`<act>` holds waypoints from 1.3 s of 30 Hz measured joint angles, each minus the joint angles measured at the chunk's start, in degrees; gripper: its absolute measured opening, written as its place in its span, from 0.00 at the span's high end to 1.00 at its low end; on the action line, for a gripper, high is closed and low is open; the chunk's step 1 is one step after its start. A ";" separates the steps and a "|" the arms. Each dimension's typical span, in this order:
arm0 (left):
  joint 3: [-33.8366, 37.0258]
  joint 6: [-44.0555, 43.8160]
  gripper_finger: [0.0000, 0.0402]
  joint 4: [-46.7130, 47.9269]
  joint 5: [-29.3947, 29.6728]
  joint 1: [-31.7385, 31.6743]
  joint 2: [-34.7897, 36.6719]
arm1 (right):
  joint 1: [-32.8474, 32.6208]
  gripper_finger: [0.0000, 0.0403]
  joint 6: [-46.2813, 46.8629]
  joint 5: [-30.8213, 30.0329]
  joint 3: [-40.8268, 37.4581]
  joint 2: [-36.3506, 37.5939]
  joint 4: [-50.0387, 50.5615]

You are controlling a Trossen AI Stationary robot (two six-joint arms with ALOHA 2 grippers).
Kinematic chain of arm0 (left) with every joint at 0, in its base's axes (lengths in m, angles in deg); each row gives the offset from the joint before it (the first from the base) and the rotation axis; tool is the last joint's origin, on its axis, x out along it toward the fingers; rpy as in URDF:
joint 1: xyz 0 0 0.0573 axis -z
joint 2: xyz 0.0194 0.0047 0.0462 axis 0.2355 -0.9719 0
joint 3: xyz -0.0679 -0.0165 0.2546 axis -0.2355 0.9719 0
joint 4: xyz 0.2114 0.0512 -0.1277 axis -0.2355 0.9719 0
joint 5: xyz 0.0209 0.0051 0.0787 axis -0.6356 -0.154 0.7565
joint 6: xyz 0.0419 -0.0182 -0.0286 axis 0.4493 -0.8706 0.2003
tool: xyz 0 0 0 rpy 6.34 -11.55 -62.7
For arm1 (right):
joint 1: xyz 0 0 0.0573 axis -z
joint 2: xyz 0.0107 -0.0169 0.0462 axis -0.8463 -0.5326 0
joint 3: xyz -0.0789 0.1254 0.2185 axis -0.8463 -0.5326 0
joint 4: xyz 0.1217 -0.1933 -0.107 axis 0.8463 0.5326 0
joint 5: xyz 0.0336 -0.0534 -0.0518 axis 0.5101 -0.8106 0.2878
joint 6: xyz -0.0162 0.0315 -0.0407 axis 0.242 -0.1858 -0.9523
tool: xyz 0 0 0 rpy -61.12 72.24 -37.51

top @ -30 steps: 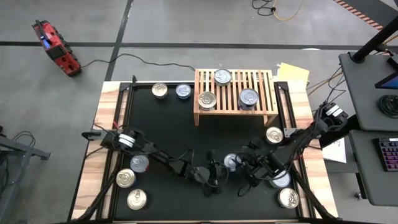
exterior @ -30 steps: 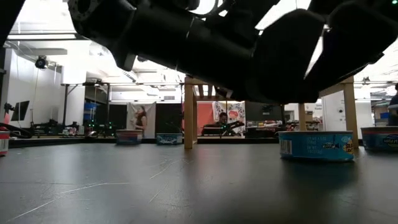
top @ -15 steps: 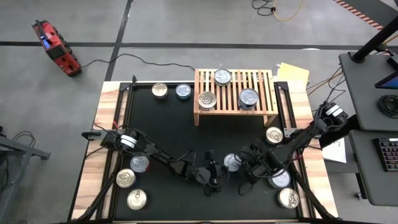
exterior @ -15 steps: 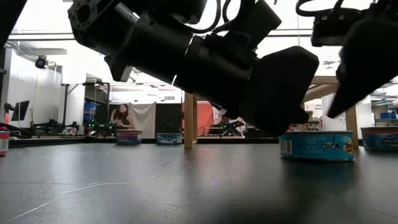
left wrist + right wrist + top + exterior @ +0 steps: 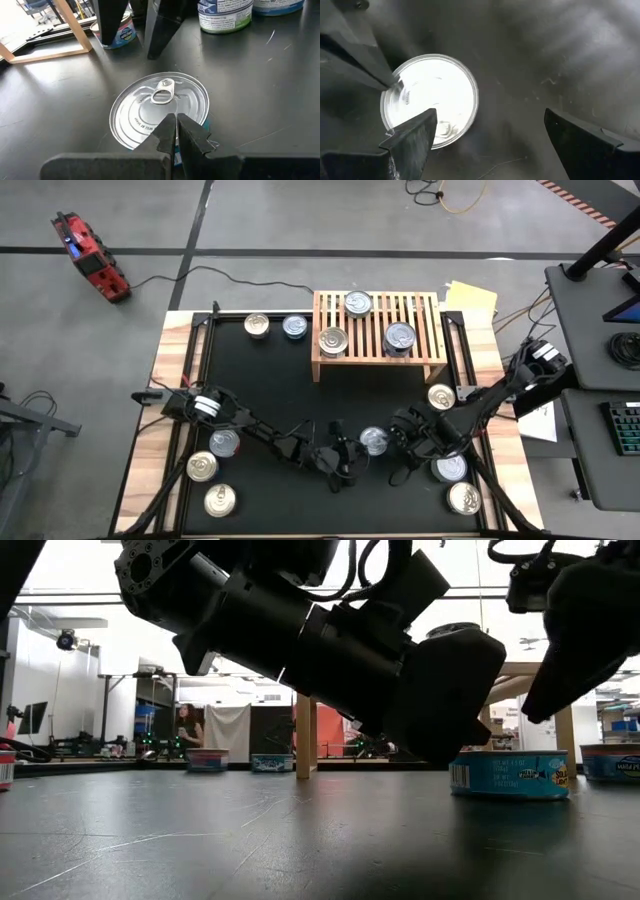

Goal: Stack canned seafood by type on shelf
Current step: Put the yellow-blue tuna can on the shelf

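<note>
Now we are hovering right gripper (image 5: 485, 145), fingers spread wide, over blue-labelled tin (image 5: 374, 441) lying on black mat (image 5: 270, 380) at 6 o'clock from shelf (image 5: 378, 330). We are keeping left gripper (image 5: 176, 131) pinched together, empty, beside tin's 9 o'clock. We are judging pickup step underway; next needing descent straddling tin, then closing.

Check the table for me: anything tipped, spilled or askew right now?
Nothing stands out. The cans on the shelf and the mat all sit flat, lids up, including the can between both grippers. No spills or visible dents.
</note>
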 joint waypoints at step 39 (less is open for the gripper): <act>1.09 -4.71 1.00 2.84 -0.80 -0.41 0.22 | 4.62 0.11 1.61 10.58 -12.69 5.42 -25.32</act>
